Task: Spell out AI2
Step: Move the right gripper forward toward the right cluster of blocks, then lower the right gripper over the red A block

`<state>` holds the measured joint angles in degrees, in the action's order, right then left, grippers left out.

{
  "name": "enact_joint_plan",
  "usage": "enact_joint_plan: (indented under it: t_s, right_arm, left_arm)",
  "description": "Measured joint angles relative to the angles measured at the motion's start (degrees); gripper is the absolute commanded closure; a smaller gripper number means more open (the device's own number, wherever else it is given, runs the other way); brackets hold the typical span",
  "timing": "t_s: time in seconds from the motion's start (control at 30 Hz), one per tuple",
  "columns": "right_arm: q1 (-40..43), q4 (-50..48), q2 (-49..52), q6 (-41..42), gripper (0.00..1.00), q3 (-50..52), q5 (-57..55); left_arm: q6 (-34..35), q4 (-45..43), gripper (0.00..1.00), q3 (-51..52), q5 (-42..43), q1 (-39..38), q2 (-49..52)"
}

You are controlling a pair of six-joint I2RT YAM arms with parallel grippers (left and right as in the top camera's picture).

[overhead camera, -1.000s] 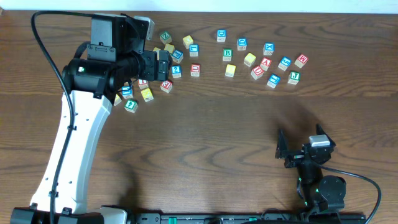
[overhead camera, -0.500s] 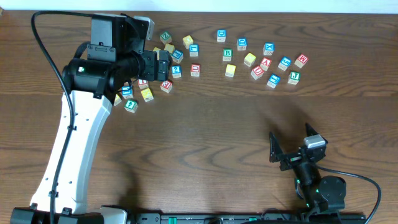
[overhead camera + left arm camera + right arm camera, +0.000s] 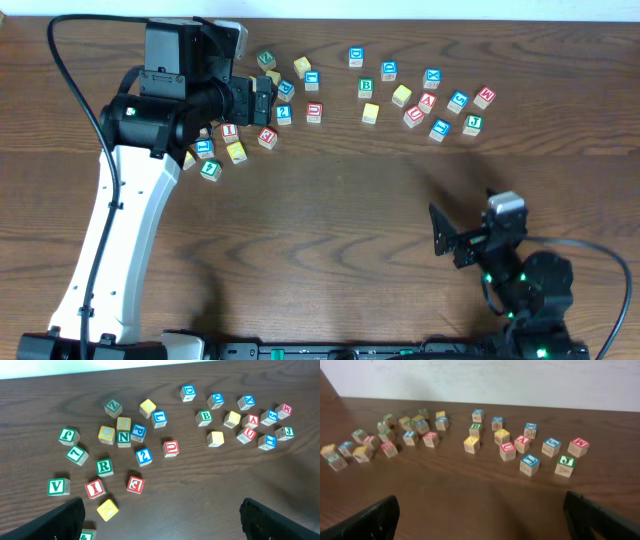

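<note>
Right gripper (image 3: 465,218) shifted over wooden table (image 3: 330,220) (white wall (image 3: 520,380)).

The left arm (image 3: 120,230) rises from seven o'clock to eleven o'clock, and the left gripper (image 3: 266,100) points toward three o'clock with its jaws spread wide, empty. The right gripper (image 3: 447,243) sits low at five o'clock, facing eleven o'clock, jaws wide apart and empty.
</note>
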<state>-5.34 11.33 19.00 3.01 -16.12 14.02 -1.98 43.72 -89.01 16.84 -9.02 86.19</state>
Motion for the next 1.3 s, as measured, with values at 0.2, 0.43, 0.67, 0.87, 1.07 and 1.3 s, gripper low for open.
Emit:
enact_joint_plan:
  t_s: [0.2,0.43,0.67,0.87,1.07,1.3]
  right_arm:
    - [0.0,5.6,13.2,0.0,0.01,-12.2,2.4]
    - [0.0,14.8,23.9,0.0,0.01,-23.5,6.2]
    - [0.0,23.0,31.1,-0.3,0.01,-31.6,7.9]
    - [0.0,26.5,36.9,-0.3,0.01,-37.8,8.3]
    - [0.0,29.7,47.1,-1.4,0.01,-46.6,10.4]
    - [-0.3,36.3,61.1,-3.7,0.01,-59.1,11.1]
  left_arm:
    - [0.0,0.0,0.02,0.0,0.0,0.0,0.0]
    - [0.0,0.0,0.02,0.0,0.0,0.0,0.0]
    - [0.0,0.0,0.03,0.0,0.0,0.0,0.0]
    - [0.0,-0.2,0.03,0.0,-0.7,0.0,0.0]
    - [0.0,0.1,0.02,0.0,-0.7,0.0,0.0]
    - [0.3,-1.8,0.02,0.0,-0.9,0.0,0.0]
